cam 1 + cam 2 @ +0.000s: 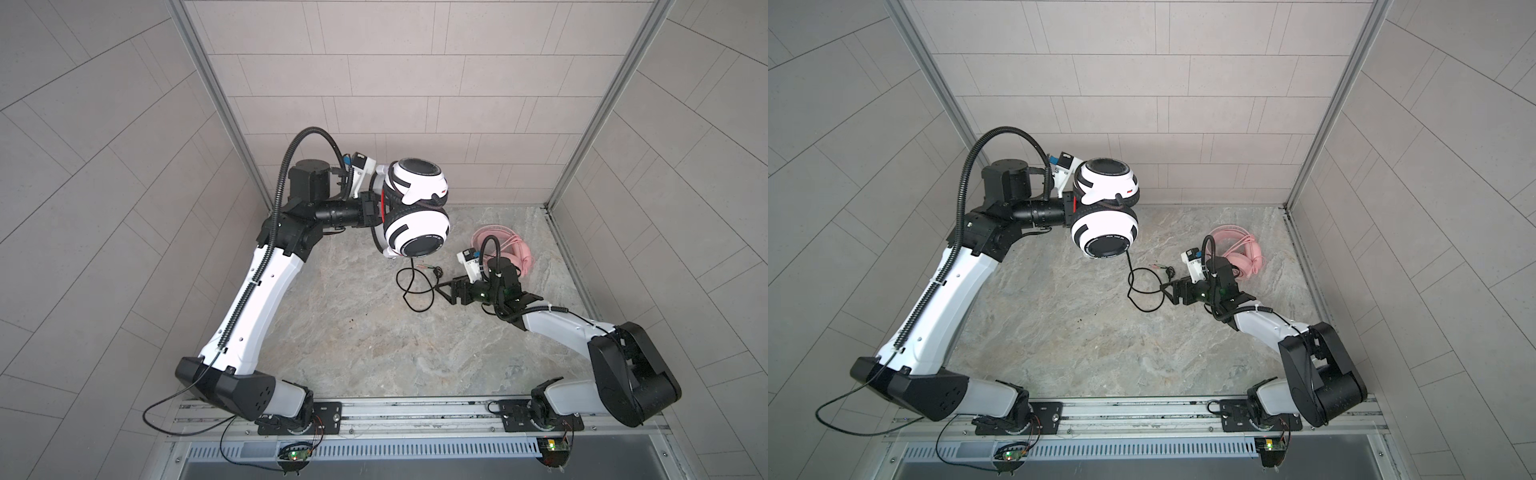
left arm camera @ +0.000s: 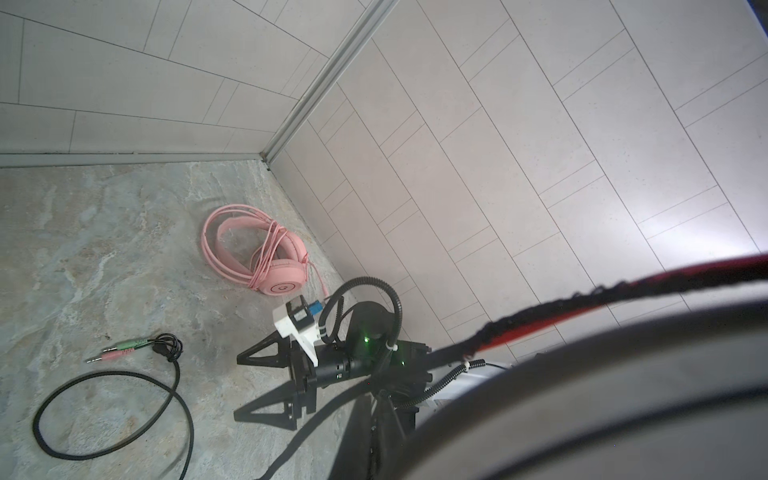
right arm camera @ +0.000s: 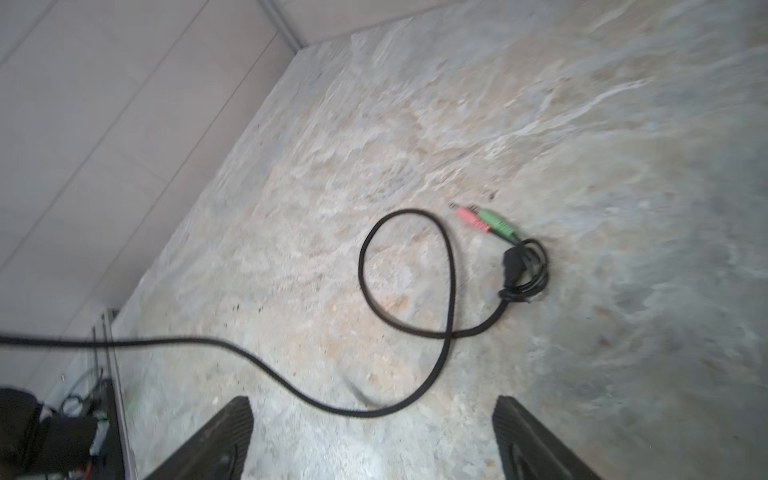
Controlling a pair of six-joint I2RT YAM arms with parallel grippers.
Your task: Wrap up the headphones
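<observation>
The white-and-black headphones (image 1: 415,203) (image 1: 1104,208) hang in the air at the back centre, on the end of my left arm (image 1: 345,214). The left gripper is shut on them, its jaws hidden behind the cups and headband (image 2: 582,374). Their thin black cable (image 1: 415,286) (image 3: 407,270) drops from the lower cup and loops on the table, ending in pink and green plugs (image 3: 486,220) (image 2: 120,349). My right gripper (image 1: 444,293) (image 1: 1167,294) (image 2: 237,386) (image 3: 374,415) is open and low, just right of the loop, holding nothing. The pink headphones (image 1: 515,249) (image 2: 266,257) lie behind it, with the pink cord coiled round them.
Tiled walls close in the marbled table (image 1: 374,353) on the left, back and right. The pink headset sits near the right wall (image 2: 415,208). A metal rail (image 1: 415,415) with both arm bases runs along the front edge.
</observation>
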